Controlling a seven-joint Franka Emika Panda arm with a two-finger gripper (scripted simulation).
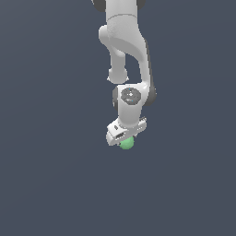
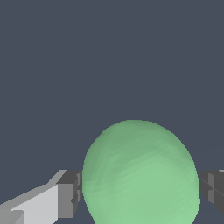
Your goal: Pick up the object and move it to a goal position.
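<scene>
Claw (image 1: 125, 139) seemingly pinches ball (image 2: 141, 173).

The white robot arm (image 1: 125, 41) runs off the top edge of the exterior view, but its base is visible. The small matte light-green ball (image 1: 127, 143) is half tucked behind the white gripper (image 1: 125, 138) there. In the wrist view the ball's (image 2: 140, 175) lower part is cropped, but not the left dark grey fingertip (image 2: 72, 192).
</scene>
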